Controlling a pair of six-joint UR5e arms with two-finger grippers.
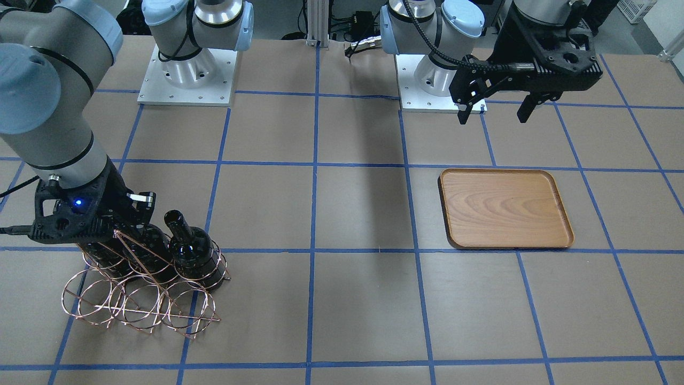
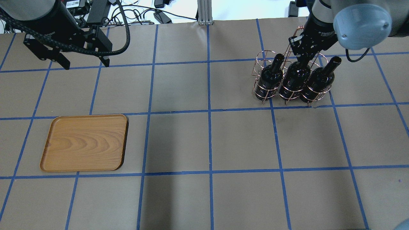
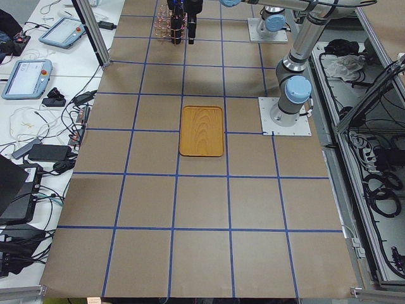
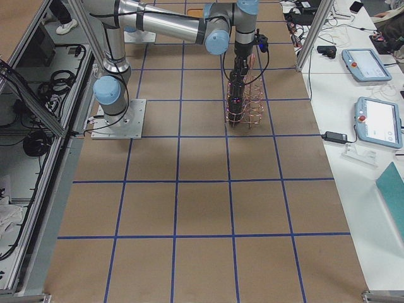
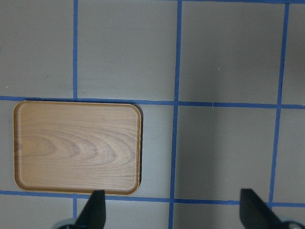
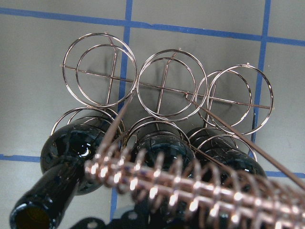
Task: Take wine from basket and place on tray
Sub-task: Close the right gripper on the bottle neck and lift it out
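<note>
All wine (image 2: 294, 80) sits in the basket (image 6: 200, 187), tray (image 2: 84, 143) bare; right gripper (image 2: 303, 57) is at the middle neck, closed on it, and left gripper (image 2: 87, 65) hangs wide apart, holding nothing.

Brown paper-covered desk (image 4: 202, 208), ruled into squares by blue tape. Near grey robot arm with pale-blue joint caps (image 4: 164, 25): base bolted to a metal plate (image 4: 117, 125) at the desk's left edge, upper links reaching across, wrist turned straight down. Its black right gripper (image 4: 234, 88) hangs over a copper-coloured wire basket of round rings (image 4: 251, 104); fingers closed on a bottle neck. Dark glossy glass wine bottles (image 4: 233, 115) stand upright in the basket's row on the robot's side, overlapping, count unclear. Light-brown wooden tray (image 4: 196, 11), a sliver at the top edge, well apart from the basket. Two grey handheld control tablets (image 4: 365, 64) lie on the white side bench at right.
</note>
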